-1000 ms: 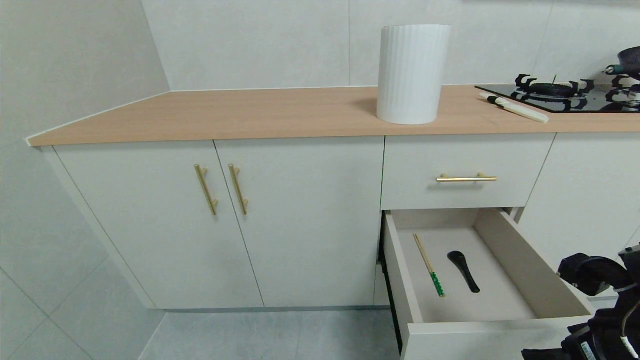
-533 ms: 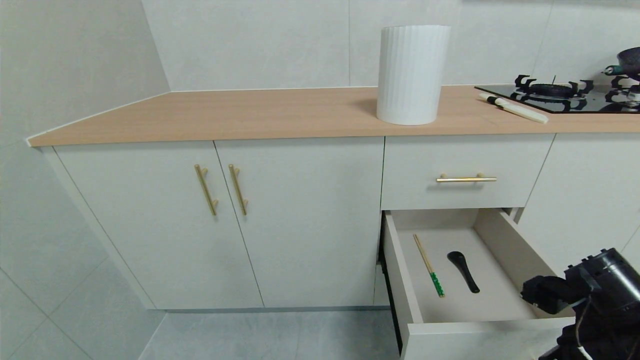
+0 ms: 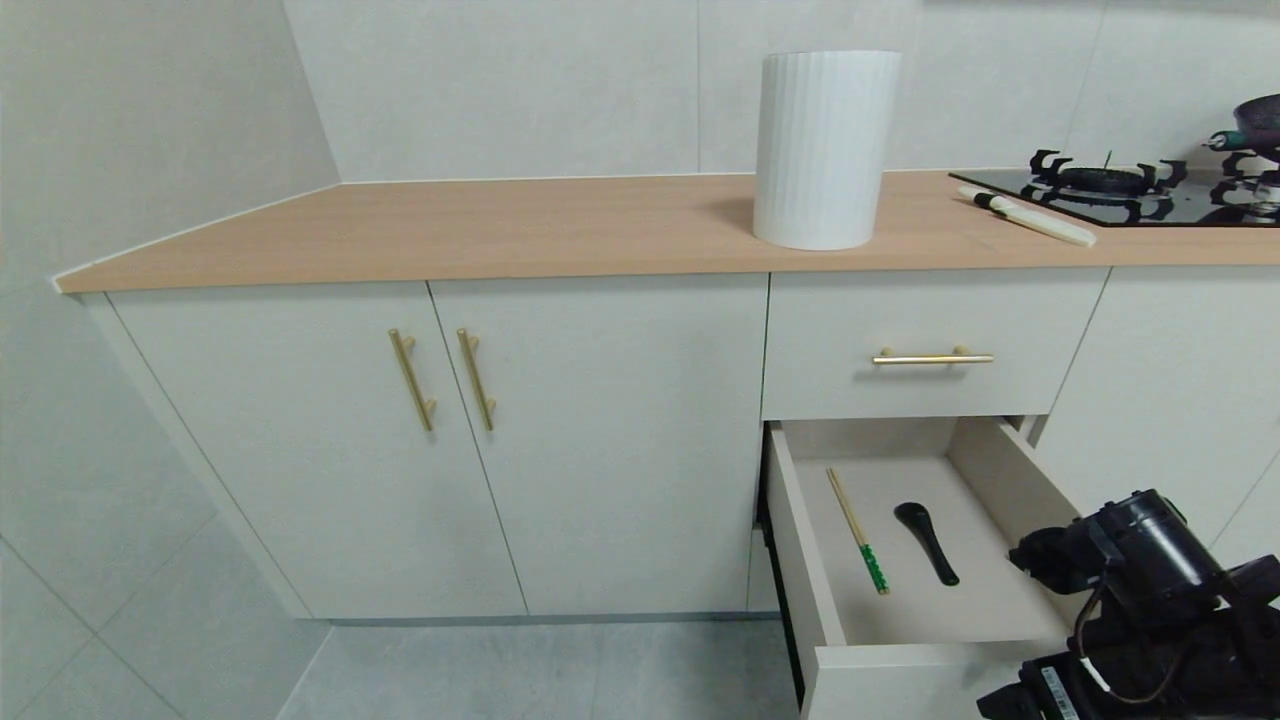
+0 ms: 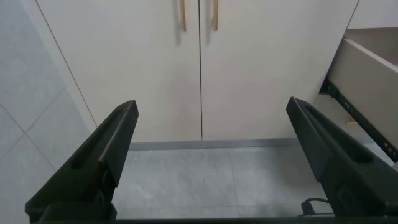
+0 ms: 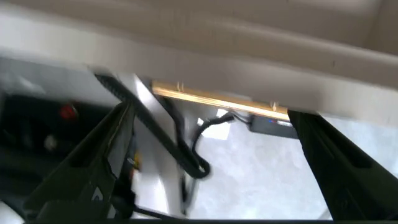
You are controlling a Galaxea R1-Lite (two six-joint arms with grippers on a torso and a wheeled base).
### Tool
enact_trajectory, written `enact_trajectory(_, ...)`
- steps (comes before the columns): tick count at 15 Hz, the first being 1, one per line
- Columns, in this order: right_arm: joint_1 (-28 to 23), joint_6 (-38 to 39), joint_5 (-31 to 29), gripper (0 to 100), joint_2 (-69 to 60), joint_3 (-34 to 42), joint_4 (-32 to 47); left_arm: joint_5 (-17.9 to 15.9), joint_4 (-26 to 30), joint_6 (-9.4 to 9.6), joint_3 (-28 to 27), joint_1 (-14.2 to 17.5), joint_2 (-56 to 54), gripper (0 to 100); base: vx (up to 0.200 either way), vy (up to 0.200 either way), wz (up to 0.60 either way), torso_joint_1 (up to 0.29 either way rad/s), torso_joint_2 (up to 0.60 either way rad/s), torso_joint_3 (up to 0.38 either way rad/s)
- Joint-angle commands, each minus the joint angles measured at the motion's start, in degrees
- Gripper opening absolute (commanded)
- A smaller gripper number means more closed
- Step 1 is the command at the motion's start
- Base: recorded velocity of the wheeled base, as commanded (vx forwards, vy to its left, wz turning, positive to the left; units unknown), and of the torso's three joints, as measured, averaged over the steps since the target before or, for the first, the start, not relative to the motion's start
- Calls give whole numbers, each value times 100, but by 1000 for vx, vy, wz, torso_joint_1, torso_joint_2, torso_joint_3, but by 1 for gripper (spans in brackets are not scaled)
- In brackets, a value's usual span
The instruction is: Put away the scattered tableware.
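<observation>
The lower drawer (image 3: 797, 530) was seen pulled open at the lower right of the head view. Green-tipped chopsticks (image 3: 858, 533) and a black spoon (image 3: 926, 541) were laid on its floor, side by side, not touching. A pale knife (image 3: 1030, 216) was left on the wooden countertop (image 3: 450, 225) at upper right, just beside the gas stove (image 3: 1120, 190). A white ribbed canister (image 3: 825, 148) was stood upright to its left. The upper drawer (image 3: 900, 320) was shut. The right arm (image 3: 1140, 560) was placed in the lower right corner, by the open drawer's front. The right gripper (image 5: 211, 115) was spread wide with nothing grasped, and the drawer's gold handle (image 5: 217, 101) was seen beyond its fingers; contact could not be told. The left gripper (image 4: 211, 109) was likewise released, fingers wide apart, faced toward the cabinet doors (image 4: 199, 62) and the grey floor (image 4: 205, 186).
</observation>
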Motion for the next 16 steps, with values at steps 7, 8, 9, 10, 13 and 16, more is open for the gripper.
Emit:
enact_trajectory(7,2,153,-406,100,456,-65,-1384,-2,0,0,0,1,2,100,0,0,0,0,0,0)
enact_trajectory(8,-7,135,-415,100,641,-109,-1577,-2,0,0,0,1,2,100,0,0,0,0,0,0)
enact_trajectory(9,-25,126,-423,100,825,-197,-1709,-2,0,0,0,1,2,100,0,0,0,0,0,0)
enact_trajectory(10,-86,117,-423,100,1001,-311,-1788,-2,0,0,0,1,2,100,0,0,0,0,0,0)
enact_trajectory(13,-271,109,-423,100,1326,-830,-1797,-2,9,0,0,1,2,100,0,0,0,0,0,0)
enact_trajectory(16,-455,100,-415,100,1669,-1428,-1797,-2,0,0,0,1,2,100,0,0,0,0,0,0)
